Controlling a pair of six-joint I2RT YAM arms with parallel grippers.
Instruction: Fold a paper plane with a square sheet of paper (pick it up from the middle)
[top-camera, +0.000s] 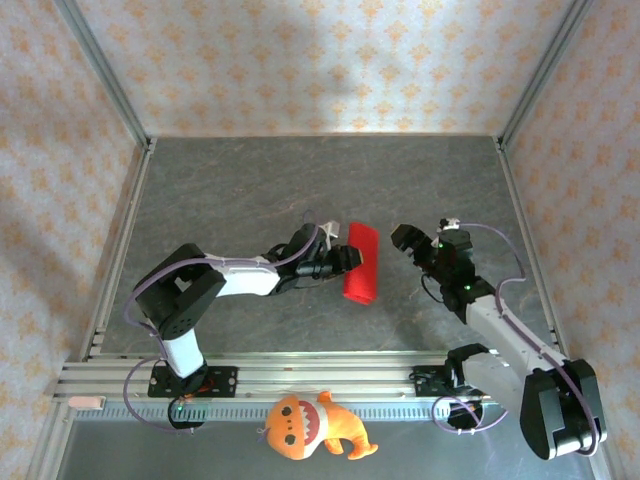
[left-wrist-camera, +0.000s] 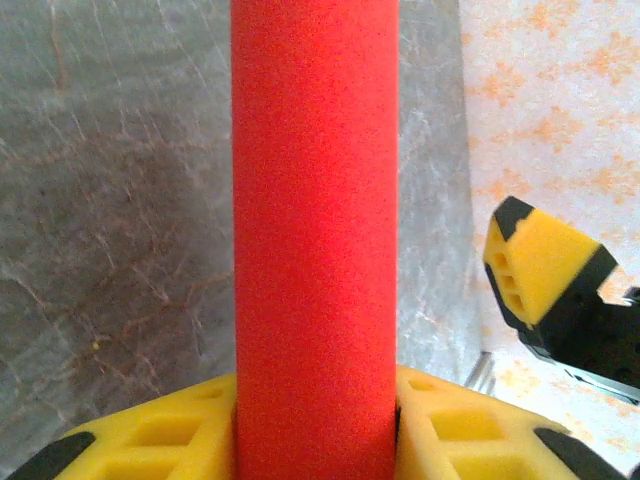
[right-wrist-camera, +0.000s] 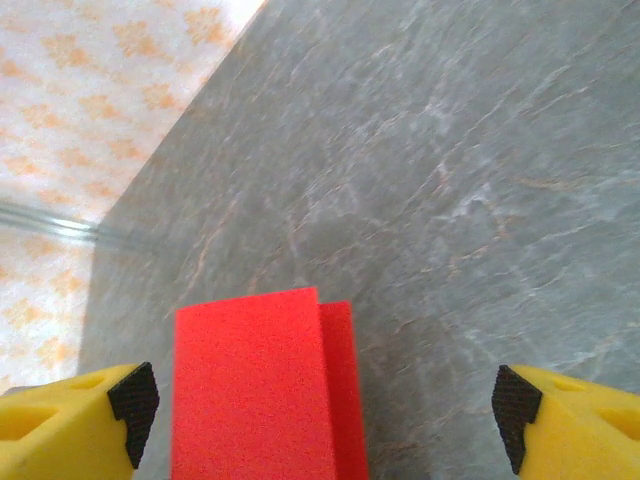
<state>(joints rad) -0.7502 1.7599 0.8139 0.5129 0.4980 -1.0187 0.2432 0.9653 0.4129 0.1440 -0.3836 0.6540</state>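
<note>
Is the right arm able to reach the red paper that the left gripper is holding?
Probably yes. The right gripper is open and close beside the red paper, with nothing between them; the left gripper grips the paper from the opposite side.

The square sheet of paper (top-camera: 360, 262) is bright red and plain, folded into a long narrow band with straight, parallel sides. At one end a second layer shows, slightly offset beside the top one. Near its middle it is held between the yellow left fingers (left-wrist-camera: 160, 440). It sits over the middle of the grey table (top-camera: 250, 190), its length running from far to near at a slight slant. Whether it touches the table cannot be told.
</note>
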